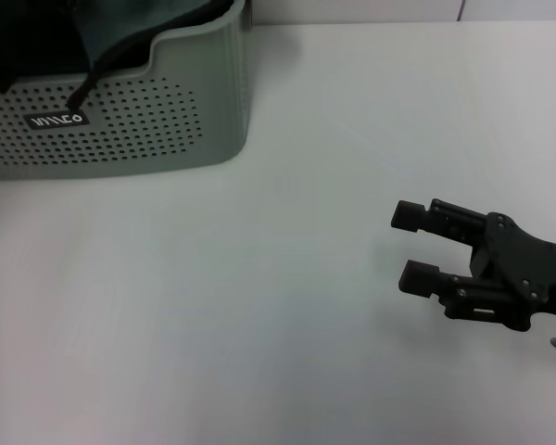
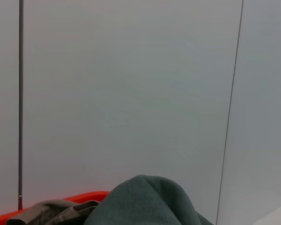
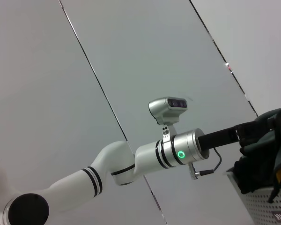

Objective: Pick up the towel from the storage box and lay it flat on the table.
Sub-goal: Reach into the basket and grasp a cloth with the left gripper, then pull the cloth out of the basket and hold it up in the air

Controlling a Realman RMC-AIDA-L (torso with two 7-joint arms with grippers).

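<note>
The pale sage-green storage box (image 1: 148,120) stands at the table's (image 1: 259,306) far left. The dark green towel (image 1: 120,32) lies bunched inside it, and its black edge (image 1: 88,79) hangs over the curved rim above the black label (image 1: 58,120). In the right wrist view the left arm reaches to the box (image 3: 264,208) and my left gripper (image 3: 243,132) is buried in the towel (image 3: 264,150), bunched at the rim. The towel also fills the bottom of the left wrist view (image 2: 145,201). My right gripper (image 1: 414,246) is open and empty, well above the table at the right.
An orange-red edge (image 2: 84,197) and olive-brown cloth (image 2: 51,211) show beside the towel in the left wrist view. White wall panels stand behind. The white tabletop stretches between the box and the right gripper.
</note>
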